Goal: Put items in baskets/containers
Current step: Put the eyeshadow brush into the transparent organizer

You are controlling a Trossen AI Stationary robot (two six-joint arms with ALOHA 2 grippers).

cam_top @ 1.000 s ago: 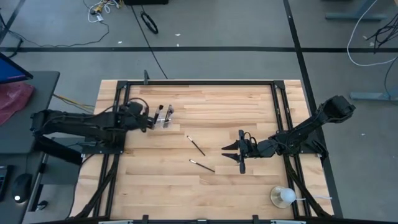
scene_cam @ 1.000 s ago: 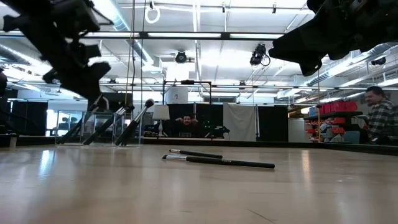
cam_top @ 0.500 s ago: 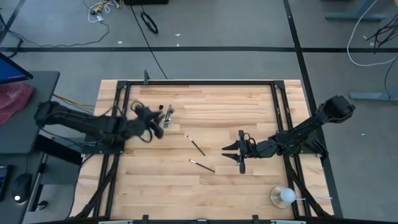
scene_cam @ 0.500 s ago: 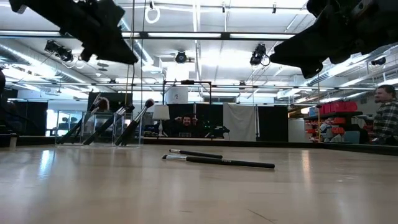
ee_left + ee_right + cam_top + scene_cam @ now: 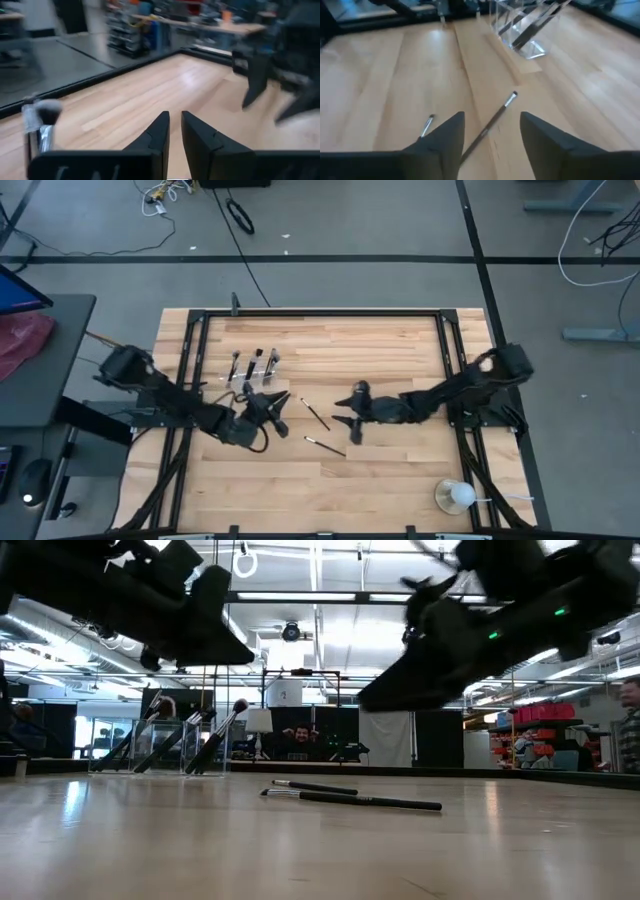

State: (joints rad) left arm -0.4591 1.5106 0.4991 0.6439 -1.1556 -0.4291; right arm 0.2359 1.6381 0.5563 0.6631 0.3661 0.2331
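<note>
Right end effector, wide open and empty, hovers over a loose makeup brush.

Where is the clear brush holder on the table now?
High view: the clear brush holder stands left of the table's centre, toward the far edge, just beyond the left gripper.

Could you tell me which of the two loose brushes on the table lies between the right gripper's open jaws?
The brush nearer the holder: the right wrist view shows it between the right gripper's jaws; the other brush lies off to one side.
</note>
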